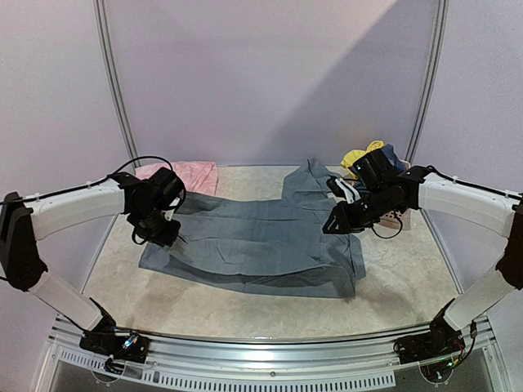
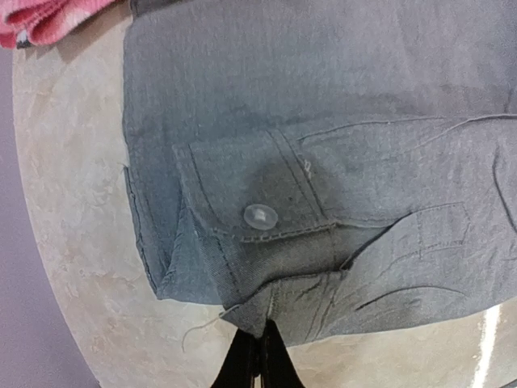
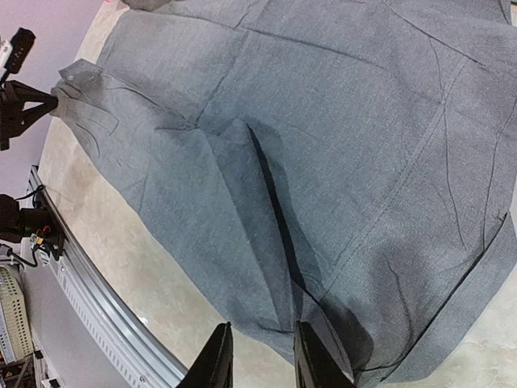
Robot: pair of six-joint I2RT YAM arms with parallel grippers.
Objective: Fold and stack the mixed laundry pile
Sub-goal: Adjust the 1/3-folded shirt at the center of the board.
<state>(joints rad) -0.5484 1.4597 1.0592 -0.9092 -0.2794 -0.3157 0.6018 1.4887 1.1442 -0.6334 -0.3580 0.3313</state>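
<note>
The grey button shirt (image 1: 261, 241) lies spread flat in the middle of the table. My left gripper (image 1: 169, 234) is at its left end, shut on the hem of the buttoned cuff (image 2: 260, 242); its fingertips (image 2: 260, 343) pinch the cloth edge. My right gripper (image 1: 335, 225) hovers open and empty above the shirt's right part (image 3: 339, 162), with its fingers (image 3: 215, 356) spread over the near hem. A yellow piece (image 1: 358, 155) and a navy piece (image 1: 391, 153) lie bunched at the back right behind the right arm. The green tee is out of view.
A pink cloth (image 1: 186, 174) lies at the back left, also in the left wrist view (image 2: 40, 20). The table's metal front rail (image 1: 261, 347) runs along the near edge. Bare tabletop (image 1: 245, 306) shows in front of the shirt.
</note>
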